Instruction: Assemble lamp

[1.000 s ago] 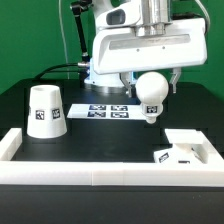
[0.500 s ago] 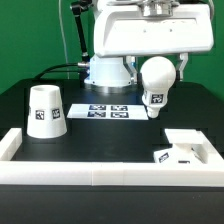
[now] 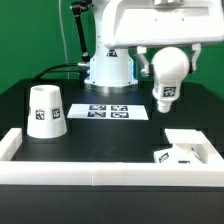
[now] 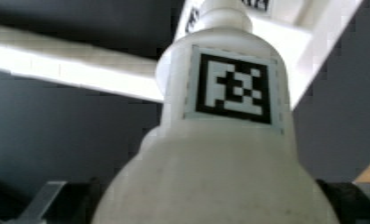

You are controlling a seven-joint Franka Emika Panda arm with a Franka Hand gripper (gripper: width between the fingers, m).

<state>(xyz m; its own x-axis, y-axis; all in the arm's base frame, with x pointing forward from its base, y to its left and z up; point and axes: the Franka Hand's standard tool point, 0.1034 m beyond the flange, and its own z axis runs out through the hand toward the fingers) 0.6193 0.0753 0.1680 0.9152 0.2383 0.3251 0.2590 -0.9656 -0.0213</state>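
I had the claw point(image 3: 169, 60) clamped on the bulb point(image 3: 166, 88), high over the worktop point(image 3: 110, 135); any slip could've dropped it short of the base point(image 3: 186, 146), near, at the exterior view's right.

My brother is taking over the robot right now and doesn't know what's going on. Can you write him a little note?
Gripper: shut on the bulb, holding it in the air above the table, on the exterior view's right.
Shade: standing alone on the table, on the exterior view's left, narrow end up.
Base: lying in the corner of the white rail, on the exterior view's right, below the bulb and nearer the camera.
Done: the bulb is picked up.
Left: the bulb is not yet on the base and the shade is untouched. Probably the bulb goes to the base next, then the shade.
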